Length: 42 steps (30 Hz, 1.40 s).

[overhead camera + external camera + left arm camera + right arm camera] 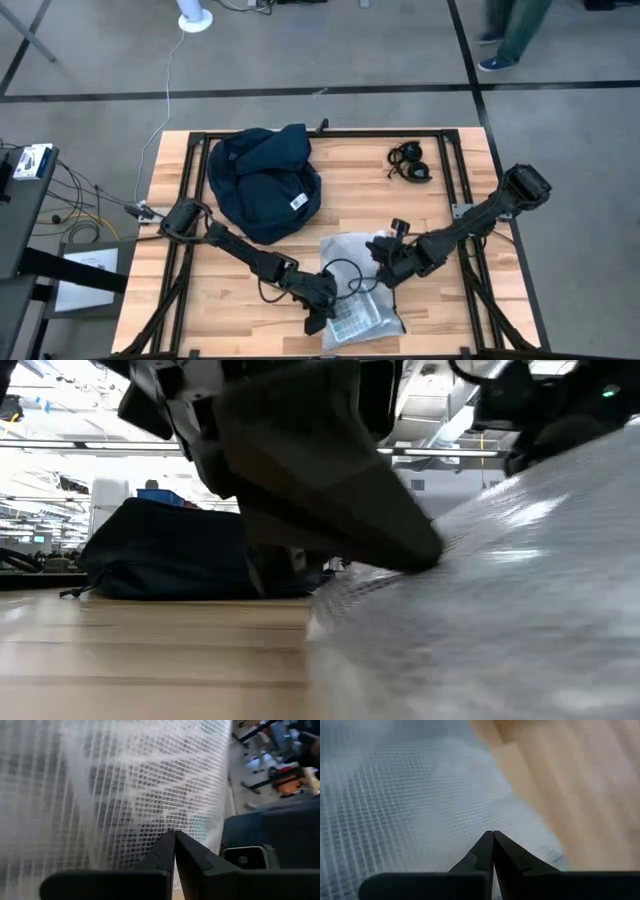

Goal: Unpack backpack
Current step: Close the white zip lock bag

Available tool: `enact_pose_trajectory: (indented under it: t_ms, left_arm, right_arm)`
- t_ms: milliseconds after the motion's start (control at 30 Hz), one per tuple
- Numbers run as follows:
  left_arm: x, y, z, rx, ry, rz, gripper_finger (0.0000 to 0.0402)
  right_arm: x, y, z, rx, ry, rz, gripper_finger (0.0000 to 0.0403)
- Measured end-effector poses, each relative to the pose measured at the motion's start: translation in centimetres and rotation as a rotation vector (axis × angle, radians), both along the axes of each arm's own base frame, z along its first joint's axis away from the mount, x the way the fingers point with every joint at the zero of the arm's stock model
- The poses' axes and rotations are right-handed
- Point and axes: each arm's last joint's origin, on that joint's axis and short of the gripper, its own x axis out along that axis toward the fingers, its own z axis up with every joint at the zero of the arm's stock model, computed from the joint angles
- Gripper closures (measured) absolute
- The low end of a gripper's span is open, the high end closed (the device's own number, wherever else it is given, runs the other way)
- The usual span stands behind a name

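High view shows the backpack (pixel 264 183) near the worktop's (pixel 450 300) far-left corner, a plastic bag (pixel 360 290) already out at the near edge, both closed pincers, left (pixel 322 312) and right (pixel 385 272), on it; more may remain inside.

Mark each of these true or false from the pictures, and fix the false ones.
1. The backpack lies on the table's far left part. True.
2. Both hands are at the clear mesh bag. True.
3. The left hand is wide open. False: its fingers meet at the tips.
4. The right hand is at the backpack. False: it is at the mesh bag.
5. A black cable bundle lies inside the backpack. False: it lies apart on the wood.
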Motion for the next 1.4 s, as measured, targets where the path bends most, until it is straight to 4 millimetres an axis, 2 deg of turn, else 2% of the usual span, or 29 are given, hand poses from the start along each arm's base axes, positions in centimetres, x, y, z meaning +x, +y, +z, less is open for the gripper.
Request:
enact_pose_trajectory:
  t_ms: [233, 333, 500, 600, 767, 833, 933, 1067, 1167, 1267, 1400]
  left_arm:
    - [0.1, 2.9, 0.7, 0.148, 0.057, 0.1, 0.0401]
    - [0.4, 5.1, 1.2, 0.223, 0.059, 0.165, 0.0401]
    - [0.5, 9.2, 2.0, 0.293, 0.121, 0.258, 0.0401]
    - [0.1, 9.9, 3.2, 0.296, 0.131, 0.266, 0.0401]
    - [-1.3, 8.5, 6.4, 0.279, 0.089, 0.219, 0.0401]
    - [-1.9, 7.2, 7.5, 0.242, 0.064, 0.181, 0.0401]
    - [-2.8, 4.7, 8.3, 0.163, 0.047, 0.095, 0.0401]
    - [-4.1, 1.4, 7.2, 0.162, 0.104, 0.02, 0.0401]
    - [-4.4, -0.1, 6.0, 0.186, 0.111, 0.013, 0.0401]
    - [-4.0, -0.3, 4.4, 0.218, 0.125, 0.037, 0.0401]
    - [-2.7, 0.7, 2.4, 0.242, 0.135, 0.057, 0.0401]
  right_arm:
    - [-2.7, 4.9, 0.0, 0.181, -0.034, 0.071, 0.0403]
    - [-3.8, 6.6, 0.1, 0.227, -0.069, 0.1, 0.0403]
    - [-5.0, 7.4, 1.3, 0.191, -0.195, 0.09, 0.0403]
    - [-5.8, 7.6, 2.5, 0.218, -0.239, 0.113, 0.0403]
    - [-7.3, 9.4, 4.4, 0.332, -0.301, 0.262, 0.0403]
    - [-7.7, 10.3, 4.7, 0.384, -0.295, 0.356, 0.0402]
    - [-8.1, 11.1, 4.4, 0.43, -0.26, 0.403, 0.0388]
    - [-8.2, 11.1, 3.9, 0.446, -0.208, 0.395, 0.0359]
    - [-8.2, 11.2, 4.0, 0.451, -0.217, 0.409, 0.0355]
    - [-7.9, 11.1, 4.0, 0.431, -0.217, 0.422, 0.0363]
    - [-7.4, 10.6, 4.0, 0.415, -0.222, 0.41, 0.0382]
